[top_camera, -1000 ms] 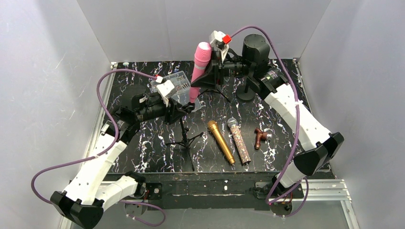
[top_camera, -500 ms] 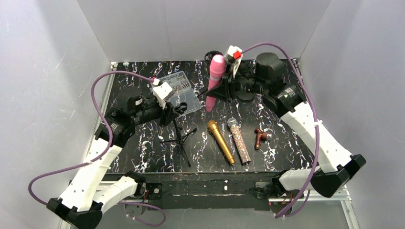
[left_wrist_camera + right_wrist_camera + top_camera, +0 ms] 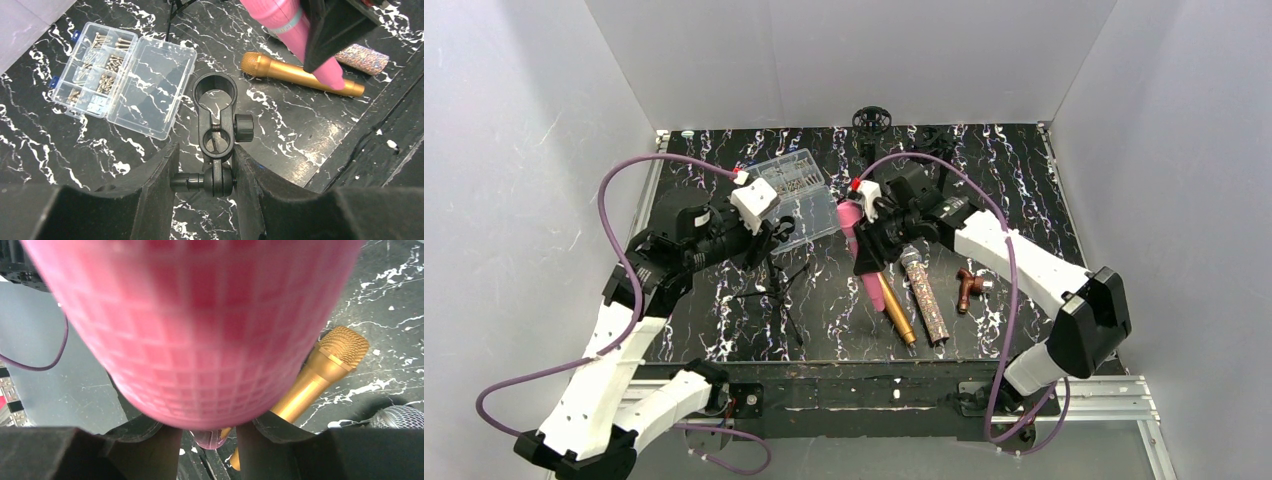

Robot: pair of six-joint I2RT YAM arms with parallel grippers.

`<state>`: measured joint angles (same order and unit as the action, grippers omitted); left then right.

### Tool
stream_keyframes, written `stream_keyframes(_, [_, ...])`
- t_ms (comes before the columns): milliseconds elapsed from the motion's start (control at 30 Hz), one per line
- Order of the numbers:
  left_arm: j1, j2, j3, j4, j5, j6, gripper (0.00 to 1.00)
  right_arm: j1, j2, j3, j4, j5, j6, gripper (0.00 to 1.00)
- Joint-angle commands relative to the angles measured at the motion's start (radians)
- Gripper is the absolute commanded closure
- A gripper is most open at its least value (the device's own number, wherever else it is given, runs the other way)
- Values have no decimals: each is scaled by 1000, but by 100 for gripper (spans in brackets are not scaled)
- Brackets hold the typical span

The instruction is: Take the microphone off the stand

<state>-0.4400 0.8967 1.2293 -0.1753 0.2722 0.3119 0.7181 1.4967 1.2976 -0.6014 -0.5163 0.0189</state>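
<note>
The pink microphone (image 3: 850, 216) is out of the stand, and my right gripper (image 3: 871, 250) is shut on its body. It hangs tilted, tail down, low over the gold microphone (image 3: 892, 305). In the right wrist view its mesh head (image 3: 195, 325) fills the frame above my gripper (image 3: 207, 440). The black tripod stand (image 3: 776, 288) stands left of centre, its round clip (image 3: 215, 92) empty. My left gripper (image 3: 771, 238) is shut on the stand's swivel joint (image 3: 220, 181) just under the clip. From the left wrist, the pink microphone (image 3: 295, 35) shows at upper right.
A clear screw box (image 3: 799, 190) lies behind the stand. A glitter microphone (image 3: 924, 295) lies beside the gold one, and a small brown fitting (image 3: 969, 288) lies to their right. Black stand parts (image 3: 871, 120) sit at the back wall.
My right arm has swung the pink microphone down from high at the back to low over the gold microphone. My left gripper and the stand shifted slightly left.
</note>
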Motion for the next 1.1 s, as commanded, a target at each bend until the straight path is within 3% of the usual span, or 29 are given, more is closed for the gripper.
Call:
stream_keyframes(0, [9,3,37,-70,-79,118,100,38,26,-2,9,27,22,99])
stream_keyframes(433, [19,-11,35,-105,-129,149,100,74,249,39,25,-16,127,99])
stream_keyframes(667, [20,23,88,-188,-162,144,100,96,308,40,21,71,187,99])
stream_keyframes(1067, [20,18,107,-184,-161,143,100,127,352,-7,31,106,247,99])
